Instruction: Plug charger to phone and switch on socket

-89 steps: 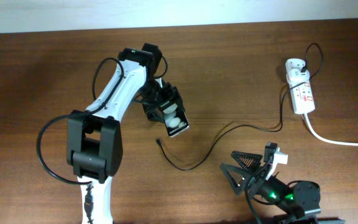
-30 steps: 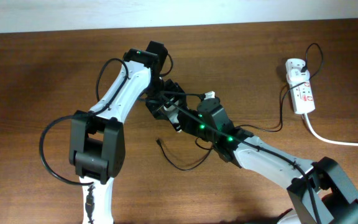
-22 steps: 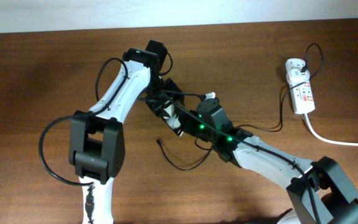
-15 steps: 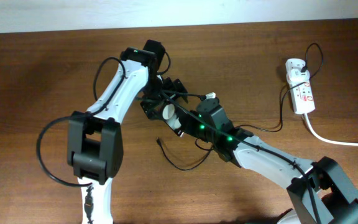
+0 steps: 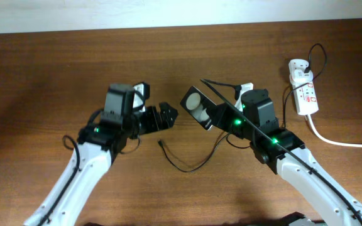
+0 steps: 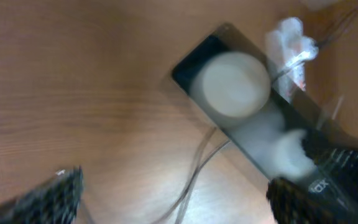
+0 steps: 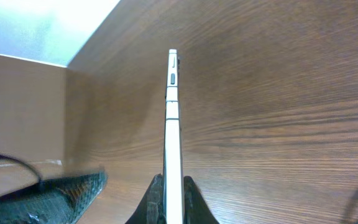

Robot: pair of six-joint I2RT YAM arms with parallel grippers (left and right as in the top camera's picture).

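Observation:
The black phone (image 5: 195, 104), with a large and a small white circle, hangs tilted above the table with my right gripper (image 5: 213, 117) shut on its lower end. The right wrist view has the phone (image 7: 173, 118) edge-on, pinched between both fingers (image 7: 158, 198). My left gripper (image 5: 167, 117) stands open just left of the phone, apart from it, holding nothing. In the left wrist view the phone (image 6: 241, 112) is blurred. The charger's black connector tip (image 5: 161, 143) lies on the wood below the left gripper. Its cable (image 5: 197, 164) runs right to the white adapter (image 5: 298, 66) in the socket (image 5: 305, 94).
The socket's thick white cord (image 5: 341, 142) trails off the right edge. The table's far edge meets a pale wall (image 5: 181, 12). The charger cable loops between the two arms on the wood.
The left gripper let go of the phone, opened wide and drew back toward the left. The right gripper closed on the phone and carried it up and to the right.

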